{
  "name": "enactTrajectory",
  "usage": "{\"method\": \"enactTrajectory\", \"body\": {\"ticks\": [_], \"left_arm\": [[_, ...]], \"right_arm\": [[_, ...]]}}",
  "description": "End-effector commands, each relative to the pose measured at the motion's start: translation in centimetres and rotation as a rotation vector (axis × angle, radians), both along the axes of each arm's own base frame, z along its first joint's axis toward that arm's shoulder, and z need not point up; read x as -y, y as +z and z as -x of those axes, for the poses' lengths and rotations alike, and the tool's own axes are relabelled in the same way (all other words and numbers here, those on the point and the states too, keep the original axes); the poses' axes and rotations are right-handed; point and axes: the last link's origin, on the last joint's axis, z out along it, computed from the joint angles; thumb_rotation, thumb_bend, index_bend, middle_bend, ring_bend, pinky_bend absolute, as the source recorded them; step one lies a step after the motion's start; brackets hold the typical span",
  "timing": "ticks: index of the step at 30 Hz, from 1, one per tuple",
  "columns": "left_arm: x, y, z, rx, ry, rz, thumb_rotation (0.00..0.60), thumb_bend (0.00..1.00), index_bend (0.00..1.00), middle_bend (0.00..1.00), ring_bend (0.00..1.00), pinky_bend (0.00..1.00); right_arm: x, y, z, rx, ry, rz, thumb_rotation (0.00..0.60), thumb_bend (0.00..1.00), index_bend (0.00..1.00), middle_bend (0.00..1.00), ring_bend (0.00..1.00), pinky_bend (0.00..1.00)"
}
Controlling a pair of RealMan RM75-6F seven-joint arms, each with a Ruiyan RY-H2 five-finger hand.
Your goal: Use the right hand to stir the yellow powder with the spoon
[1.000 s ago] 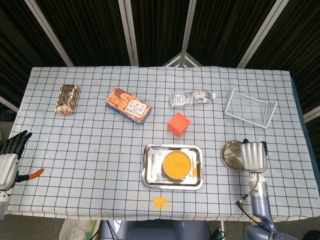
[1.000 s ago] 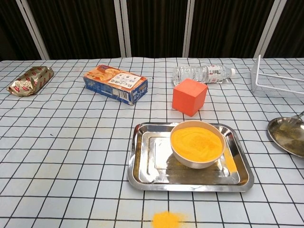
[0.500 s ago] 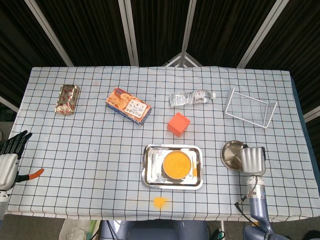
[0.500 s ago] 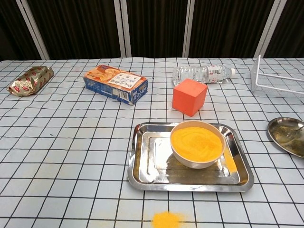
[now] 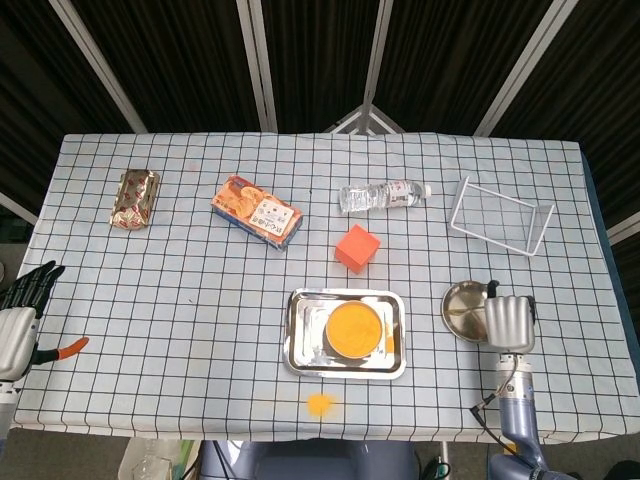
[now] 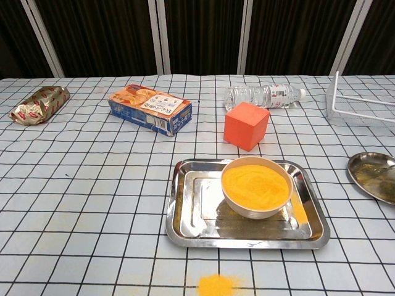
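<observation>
The bowl of yellow powder point(image 6: 256, 187) sits in the right half of a steel tray point(image 6: 191, 216) near the front middle of the checked tablecloth point(image 5: 200, 310). The powder fills the bowl almost to its rim. A small heap of spilled powder point(image 6: 216, 285) lies on the cloth just in front of the tray, close to the table's front edge.

The right hand point(image 5: 507, 322) rests at the right side of the table, just beside a round metal dish point(image 5: 464, 308) and overlapping its right edge as seen from the head view. Only the back of the hand shows, with the fingers pointing away from the robot. Whether it grasps anything cannot be told from here. A thin dark tip shows above the hand, possibly the spoon's handle, but it is too small to be sure. In the chest view only the dish shows at the right edge, and the hand is out of frame.

The left hand point(image 5: 20, 315) hangs off the left front corner of the table, fingers spread and holding nothing, its thumb tipped in orange.

Open cloth lies between the dish and the tray. Behind the tray stand an orange cube point(image 6: 246, 125), a lying water bottle point(image 6: 264, 96), a biscuit box point(image 6: 150, 109) and a foil snack pack point(image 6: 39, 104). A white wire rack point(image 5: 500, 215) stands near the right edge.
</observation>
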Motion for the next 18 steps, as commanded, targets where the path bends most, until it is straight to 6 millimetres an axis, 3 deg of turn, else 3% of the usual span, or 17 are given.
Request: {"method": "enactTrajectory", "body": {"ticks": [1,7,18], "left_arm": [[0.0,0.0,0.0,0.001,0.000,-0.001,0.600,0.00,0.00,0.00,0.00,0.00],[0.0,0.0,0.0,0.002,-0.002,0.000,0.600,0.00,0.00,0.00,0.00,0.00],[0.1,0.0,0.0,0.001,-0.004,0.001,0.600,0.00,0.00,0.00,0.00,0.00]], "right_arm": [[-0.1,0.4,0.1,-0.006,-0.006,0.010,0.600,0.55,0.19,1.00,1.00,0.83],[-0.5,1.3,0.5,-0.034,-0.028,0.021,0.600,0.46,0.00,1.00,0.99,0.83],[-1.6,3.4,0.5,-0.031,0.006,0.023,0.600,0.42,0.00,1.00,0.98,0.83]]}}
